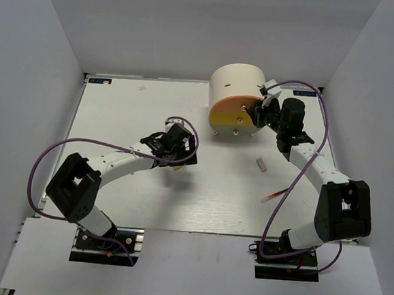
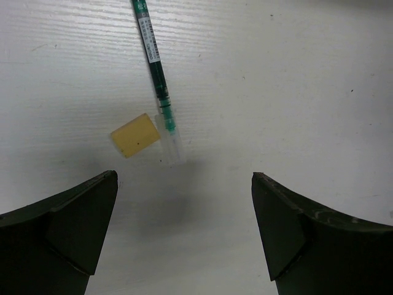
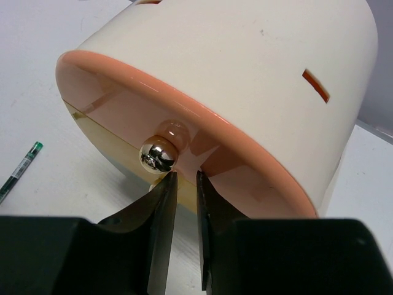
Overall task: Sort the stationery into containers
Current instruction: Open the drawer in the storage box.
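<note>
the left claw [image 2: 184, 233] hangs released over the tabletop [image 2: 295, 92], fingers wide apart, just short of a small tan eraser [image 2: 135, 135] that lies touching the clear end of a green pen [image 2: 156, 74]. the right claw [image 3: 186, 203] sits nearly clenched, holding nothing, its tips just to the right of the shiny knob [image 3: 158, 156] of the orange drawer [image 3: 202, 147] in the cream drum unit [image 1: 237, 89]. a grey eraser [image 1: 262, 165] and a thin red pen [image 1: 275, 194] lie near the right arm.

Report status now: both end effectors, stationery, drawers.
Left end effector open above green pen and tan eraser. Right end effector nearly shut to the right of orange drawer's knob. Nothing blocking.
</note>
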You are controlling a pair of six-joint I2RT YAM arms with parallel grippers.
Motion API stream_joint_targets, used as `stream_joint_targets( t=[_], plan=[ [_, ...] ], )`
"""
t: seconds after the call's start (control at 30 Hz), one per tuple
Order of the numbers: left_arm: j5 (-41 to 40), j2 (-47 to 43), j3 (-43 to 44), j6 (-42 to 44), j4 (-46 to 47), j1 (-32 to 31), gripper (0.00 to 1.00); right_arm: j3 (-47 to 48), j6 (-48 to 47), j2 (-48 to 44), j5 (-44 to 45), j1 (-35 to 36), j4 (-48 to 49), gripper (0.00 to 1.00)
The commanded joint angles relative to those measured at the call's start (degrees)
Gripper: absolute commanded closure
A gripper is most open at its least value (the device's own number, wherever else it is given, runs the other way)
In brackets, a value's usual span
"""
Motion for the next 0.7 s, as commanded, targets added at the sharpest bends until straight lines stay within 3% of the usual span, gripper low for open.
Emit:
stream_joint_targets(
  t=[0.0,0.23,0.5,0.67],
  plan=[
    [0.1,-1.4,2.6,1.0,0.2,0.6,0.0,0.9,-0.2,-1.1,0.6,0.0,2.5,0.75],
    [0.1,0.4,3.2,2.2,0.7,0.6,0.0,-4.2,4.9,-4.1,-4.6,-0.1,0.3,0.75],
    [0.1,1.5,4.3,3.2,0.7,0.6,0.0,-6.8,15.1,-3.9,-4.7,-0.1,0.0,0.58],
    [0.1,1.5,4.3,3.2,0.1,0.6,0.0,-7.1,27.3,-1.1,-1.5,-0.1,1.2,0.52]
  ],
)
